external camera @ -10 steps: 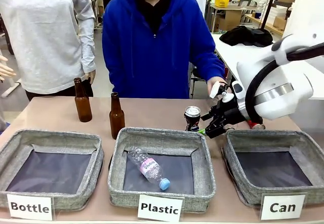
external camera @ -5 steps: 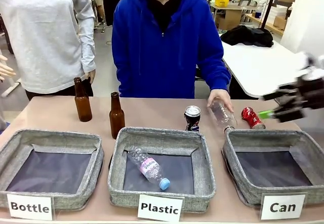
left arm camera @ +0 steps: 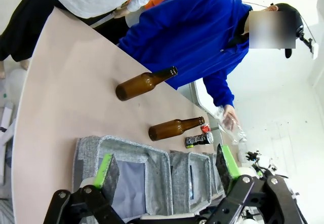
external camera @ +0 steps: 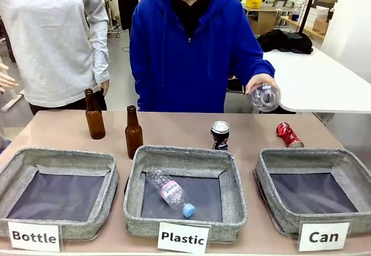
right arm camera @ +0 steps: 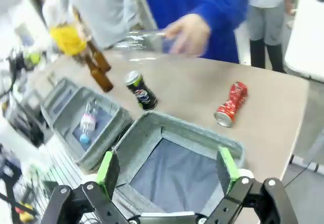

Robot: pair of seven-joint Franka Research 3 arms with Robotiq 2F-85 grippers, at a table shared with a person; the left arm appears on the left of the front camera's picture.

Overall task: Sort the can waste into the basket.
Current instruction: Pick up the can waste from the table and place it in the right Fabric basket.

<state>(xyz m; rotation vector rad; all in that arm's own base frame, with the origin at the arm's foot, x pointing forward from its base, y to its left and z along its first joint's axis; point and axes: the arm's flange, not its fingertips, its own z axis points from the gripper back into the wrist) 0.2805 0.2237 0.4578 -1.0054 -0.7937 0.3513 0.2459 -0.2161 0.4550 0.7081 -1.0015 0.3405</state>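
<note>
The left fingers (left arm camera: 105,167) stand spread wide with nothing between them, short of the row of grey bins. On the desk (external camera: 58,130) the "Bottle" bin (external camera: 58,158) sits farthest left, and two brown bottles (external camera: 94,116) stand upright behind it and its neighbour. The "Plastic" bin (external camera: 184,154) in the middle holds a clear bottle (external camera: 169,192) lying flat. Just behind its far right corner the black can (external camera: 220,135) stands upright. Further right the person's hand (external camera: 258,84) holds a plastic bottle (external camera: 265,97) up off the desk. The red can (external camera: 288,134), crushed, lies on its side just behind the basket (external camera: 348,158) marked "Can" — both cans are outside it. The right fingers (right arm camera: 226,169) hang wide open short of that basket — they hold nothing
</note>
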